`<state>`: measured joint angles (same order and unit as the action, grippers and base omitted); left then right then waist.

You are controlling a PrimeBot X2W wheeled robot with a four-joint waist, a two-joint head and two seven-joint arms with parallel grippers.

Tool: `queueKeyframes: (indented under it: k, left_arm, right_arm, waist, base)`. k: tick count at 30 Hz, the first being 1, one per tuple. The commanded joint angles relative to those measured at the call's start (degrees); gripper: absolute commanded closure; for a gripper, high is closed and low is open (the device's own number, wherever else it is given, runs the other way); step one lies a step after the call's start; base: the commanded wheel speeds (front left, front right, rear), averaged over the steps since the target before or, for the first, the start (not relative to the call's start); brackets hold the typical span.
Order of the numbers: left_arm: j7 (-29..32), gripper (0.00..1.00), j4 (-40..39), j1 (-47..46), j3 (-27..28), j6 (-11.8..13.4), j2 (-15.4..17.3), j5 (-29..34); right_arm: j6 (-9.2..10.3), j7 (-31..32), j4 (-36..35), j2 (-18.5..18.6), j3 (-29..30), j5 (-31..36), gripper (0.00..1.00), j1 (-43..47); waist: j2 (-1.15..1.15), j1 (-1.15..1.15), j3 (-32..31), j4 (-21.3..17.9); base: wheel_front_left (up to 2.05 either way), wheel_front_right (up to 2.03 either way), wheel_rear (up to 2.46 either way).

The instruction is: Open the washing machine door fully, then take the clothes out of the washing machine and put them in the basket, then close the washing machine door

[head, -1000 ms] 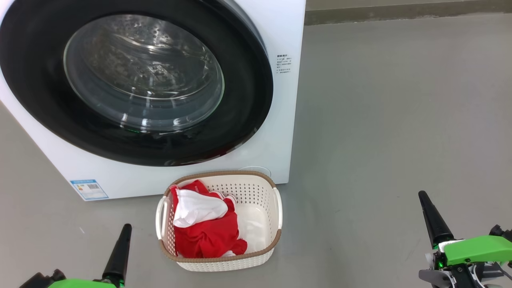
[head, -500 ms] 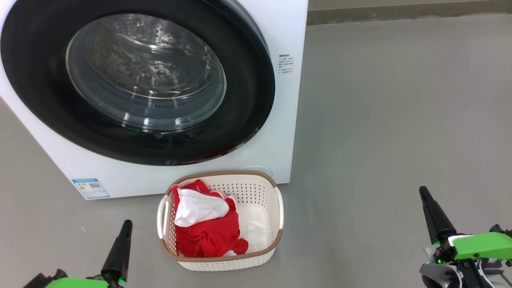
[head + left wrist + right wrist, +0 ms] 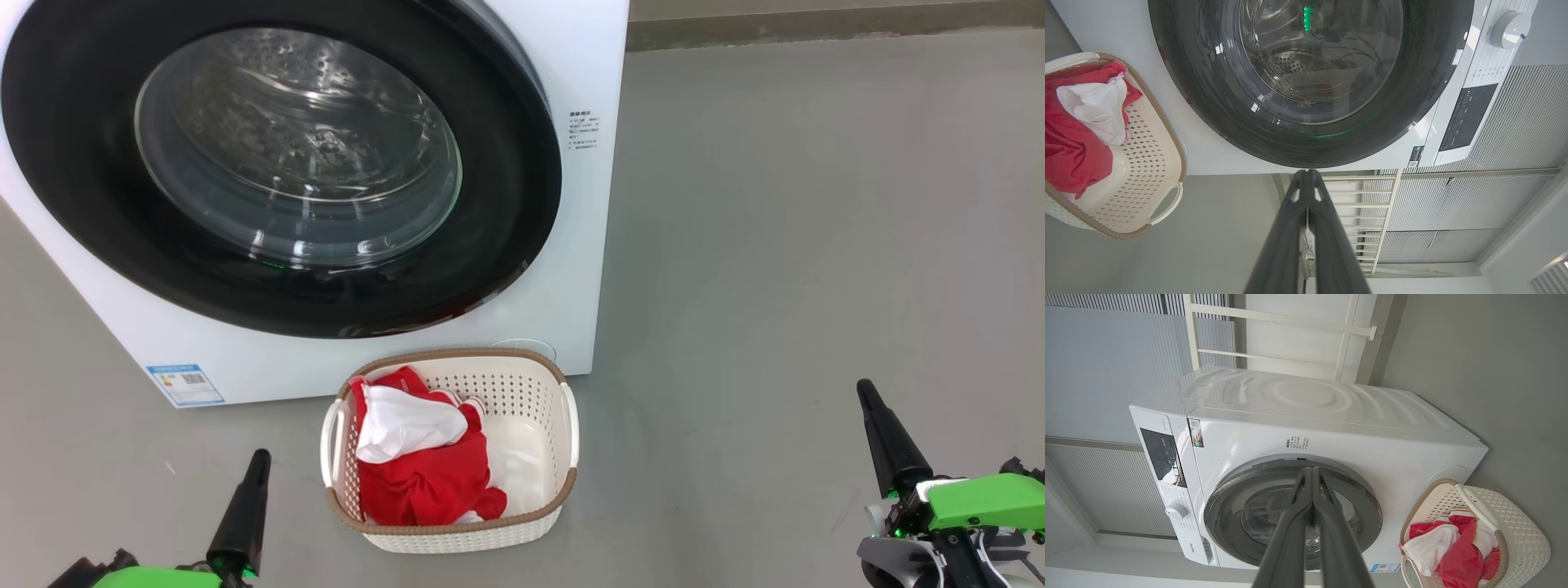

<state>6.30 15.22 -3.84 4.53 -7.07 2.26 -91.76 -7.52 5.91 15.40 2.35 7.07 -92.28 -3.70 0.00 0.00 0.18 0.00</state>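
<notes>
The round, black-rimmed glass washing machine door (image 3: 506,204) sits shut on the big white front-loading washing machine (image 3: 584,269). At its six o'clock on the grey floor (image 3: 775,245), the cream perforated plastic basket (image 3: 457,357) holds the red-and-white fabric clothes (image 3: 424,486). The left fingers (image 3: 255,474), at the basket's nine o'clock, and the right fingers (image 3: 870,408), at three, are clenched and empty.

Laundry corner, likely home: washing machine (image 3: 1331,428) on bare grey floor (image 3: 816,204), ribbed wall panels (image 3: 1106,367).
</notes>
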Motion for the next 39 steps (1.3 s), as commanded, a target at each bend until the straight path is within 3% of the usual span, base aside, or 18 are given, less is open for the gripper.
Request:
queueKeyframes:
  k: [1,39]
  left_arm:
    - [0.20,1.00,-1.16,-2.36,2.00,-0.42,0.62,-0.39]
    - [0.19,1.00,-1.17,-2.36,1.99,-0.42,0.62,-0.40]
  right_arm:
    - [0.03,0.29,-1.39,0.83,-0.91,-0.19,1.00,-2.45]
    - [0.03,0.44,-1.38,0.70,-0.72,-0.03,1.00,-2.47]
  waist:
    - [0.00,0.00,0.00,0.00]
    - [0.00,0.00,0.00,0.00]
  base:
    - [0.00,0.00,0.00]
    - [0.00,0.00,0.00]
